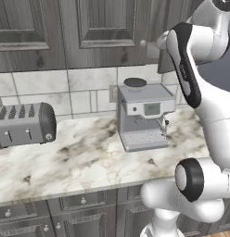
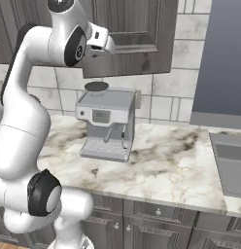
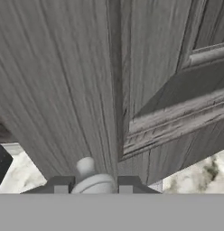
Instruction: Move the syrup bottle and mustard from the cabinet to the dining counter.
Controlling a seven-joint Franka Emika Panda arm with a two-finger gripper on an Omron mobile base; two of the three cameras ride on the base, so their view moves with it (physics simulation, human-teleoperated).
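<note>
The cabinet point(image 1: 103, 28) hangs above the counter, dark grey wood grain with raised-panel doors, one of them partly open. My gripper point(image 3: 93, 185) is shut on the small round silver knob point(image 3: 86, 168) of one door, with a dark fingertip on either side of it. In the left base view the hand reaches the knob point(image 1: 143, 43) from the right. In the right base view the gripper point(image 2: 111, 46) meets the cabinet point(image 2: 142, 29) door from the left. The syrup bottle and the mustard are hidden behind the doors. The dining counter is out of view.
Below the cabinet a marble counter point(image 1: 89, 162) carries a grey toaster point(image 1: 24, 124) at the left and a grey coffee machine point(image 1: 144, 115) under my hand. A sink point(image 2: 229, 165) lies at the far right. Dark drawer fronts point(image 2: 156, 214) run beneath.
</note>
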